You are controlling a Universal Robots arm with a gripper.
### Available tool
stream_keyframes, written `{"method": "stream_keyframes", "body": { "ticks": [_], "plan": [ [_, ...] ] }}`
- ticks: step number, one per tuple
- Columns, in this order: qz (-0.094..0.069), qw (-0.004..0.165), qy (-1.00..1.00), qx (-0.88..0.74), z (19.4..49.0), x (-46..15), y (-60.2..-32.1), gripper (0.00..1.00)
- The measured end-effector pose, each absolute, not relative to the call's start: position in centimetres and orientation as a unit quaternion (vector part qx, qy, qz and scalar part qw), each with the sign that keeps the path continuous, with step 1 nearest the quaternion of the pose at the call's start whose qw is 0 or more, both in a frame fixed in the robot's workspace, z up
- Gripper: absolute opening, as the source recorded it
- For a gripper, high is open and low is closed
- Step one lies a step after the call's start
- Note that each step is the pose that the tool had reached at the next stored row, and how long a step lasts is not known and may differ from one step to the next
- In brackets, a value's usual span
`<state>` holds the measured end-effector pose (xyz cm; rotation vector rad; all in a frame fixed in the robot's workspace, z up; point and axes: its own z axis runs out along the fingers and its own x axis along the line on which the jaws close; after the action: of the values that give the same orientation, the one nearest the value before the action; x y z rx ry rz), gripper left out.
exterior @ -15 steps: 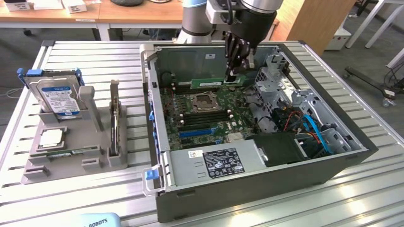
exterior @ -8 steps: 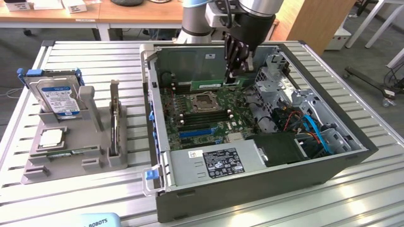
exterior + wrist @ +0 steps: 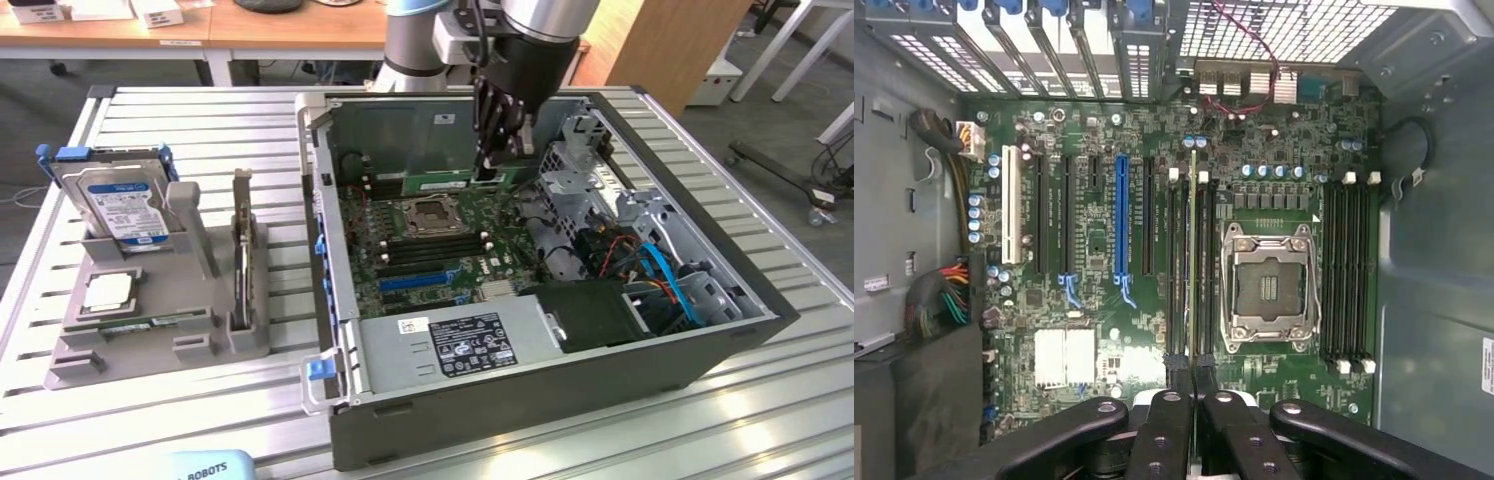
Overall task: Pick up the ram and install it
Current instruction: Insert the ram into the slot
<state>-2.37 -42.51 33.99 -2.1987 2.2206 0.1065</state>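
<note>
My gripper (image 3: 495, 168) reaches down into the open computer case (image 3: 534, 400) and is shut on the ram (image 3: 451, 184), a thin green stick held on its long edge above the motherboard. In the wrist view the ram (image 3: 1193, 250) appears edge-on as a narrow line running out from between the black fingers (image 3: 1164, 420) of the gripper (image 3: 1194, 395). It lines up with the black memory slots (image 3: 1179, 270) beside the empty processor socket (image 3: 1269, 285). I cannot tell whether it touches a slot.
A grey holder tray (image 3: 80, 365) stands on the exterior view's left with a hard drive (image 3: 120, 205), a square silver chip (image 3: 110, 290) and an upright dark card (image 3: 243, 260). More memory slots (image 3: 1349, 270) lie beyond the socket. Drive cage and cables (image 3: 641, 270) crowd the case's other side.
</note>
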Motion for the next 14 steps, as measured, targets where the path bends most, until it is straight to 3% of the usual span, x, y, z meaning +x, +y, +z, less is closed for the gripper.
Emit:
{"method": "stream_keyframes", "body": {
  "ticks": [14],
  "plan": [
    [0.034, 0.007, 0.710, -0.703, 32.6, -2.4, -42.5, 0.12]
  ]
}}
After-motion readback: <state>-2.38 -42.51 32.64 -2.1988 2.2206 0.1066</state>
